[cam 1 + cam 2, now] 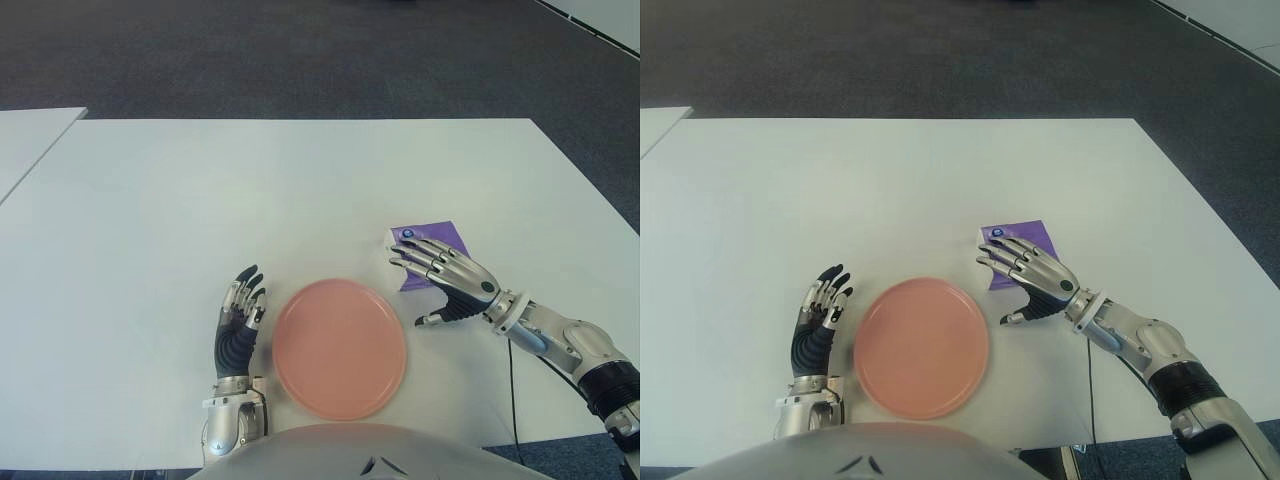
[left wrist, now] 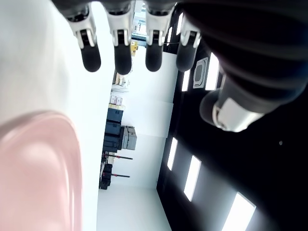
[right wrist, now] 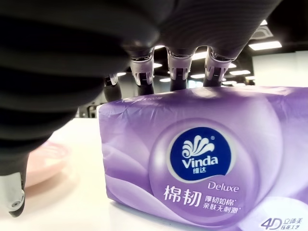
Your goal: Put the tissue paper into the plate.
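Observation:
A purple tissue pack [image 1: 447,238] lies flat on the white table [image 1: 200,200], just right of and beyond a pink plate [image 1: 340,347]. My right hand [image 1: 425,285] reaches over the pack's near left part, its fingers [image 3: 144,77] stretched out above the pack's top [image 3: 202,163] and the thumb held apart on the near side. It is open and holds nothing. Whether the fingers touch the top I cannot tell. The plate has nothing on it. My left hand [image 1: 240,320] shows just left of the plate with its fingers [image 2: 122,57] straight and relaxed.
A second white table [image 1: 30,130] stands at the far left with a gap between. Dark carpet [image 1: 300,50] lies beyond the table's far edge. A thin cable [image 1: 511,385] runs under my right forearm toward the near edge.

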